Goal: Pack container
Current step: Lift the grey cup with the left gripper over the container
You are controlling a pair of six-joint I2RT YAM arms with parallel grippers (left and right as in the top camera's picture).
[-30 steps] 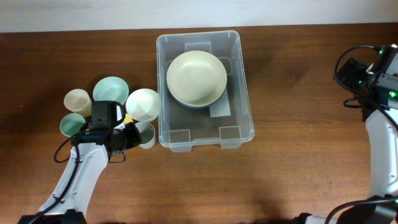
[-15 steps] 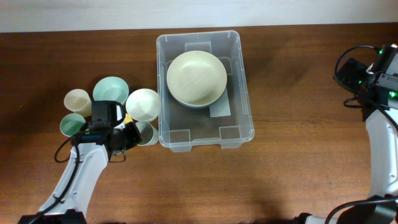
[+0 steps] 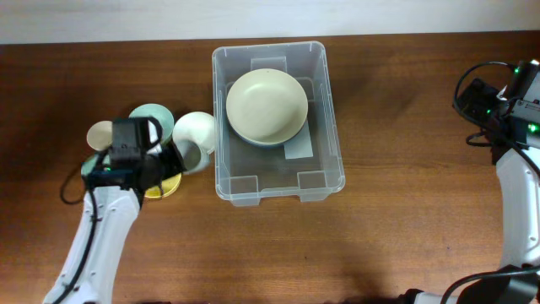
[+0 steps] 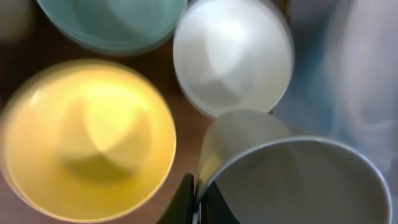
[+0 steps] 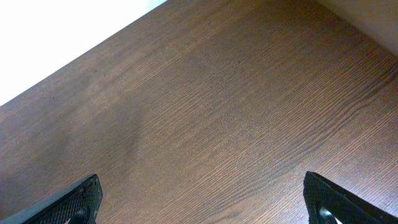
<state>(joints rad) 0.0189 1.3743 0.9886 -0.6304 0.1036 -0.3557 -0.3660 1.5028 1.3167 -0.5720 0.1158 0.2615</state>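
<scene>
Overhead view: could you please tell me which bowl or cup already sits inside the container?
The large cream bowl, the biggest of all; it alone lies in the clear container, while the smaller ones cluster outside it.

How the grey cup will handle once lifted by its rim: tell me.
The grey cup looks thin-walled and empty, so probably light and stiff. The left gripper pinches only one spot of its rim, so it may swing or tilt. Its smooth wall could slip; the white bowl sits close enough to get bumped.
</scene>
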